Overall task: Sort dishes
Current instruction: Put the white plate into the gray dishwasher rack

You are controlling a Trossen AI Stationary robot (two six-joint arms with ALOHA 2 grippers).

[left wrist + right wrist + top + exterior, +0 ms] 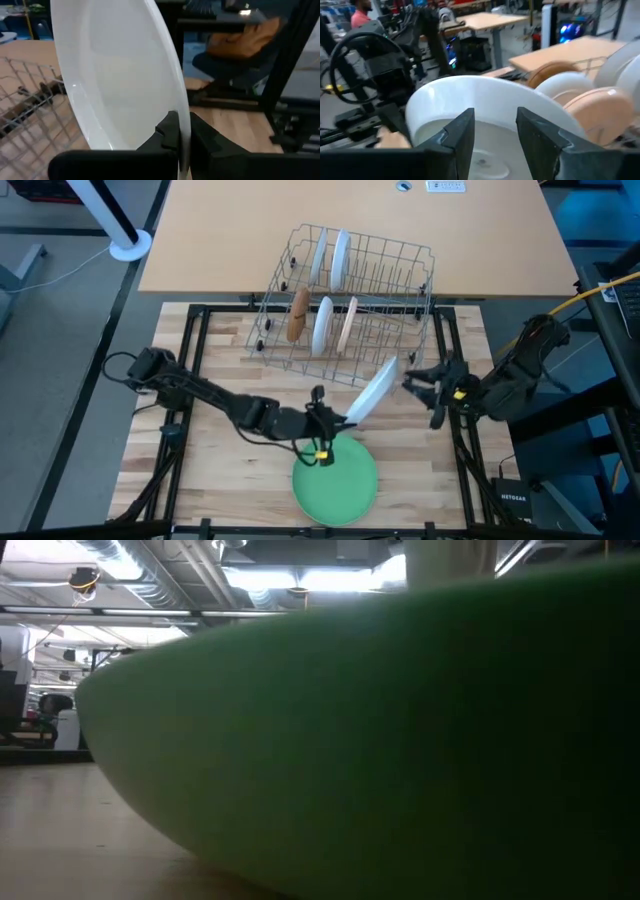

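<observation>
Clamping the lower rim of a white plate (372, 392), the left gripper (334, 423) has its two fingers (170, 131) pressed tight on either face of the rim, as the left wrist view shows. The plate is held tilted, clear of the table, its upper edge near the front right corner of the grey wire rack (345, 305).

The right gripper (422, 390) is moving just beside that upper edge with its fingers spread and nothing between them. In the right wrist view the white plate lies beyond the fingertips without touching them.

The light green plate (335, 480) lies flat on the wooden table (220, 470), directly below the left gripper and close to the near edge. It fills most of the low view.

In the rack, a brown plate (298, 314), a white plate (322, 325) and a tan plate (348, 324) stand on edge in the front row. Two more white plates (332, 258) stand in the rear row. Slots to the right in both rows are open.

Bare tabletop lies to the left of the green plate.
</observation>
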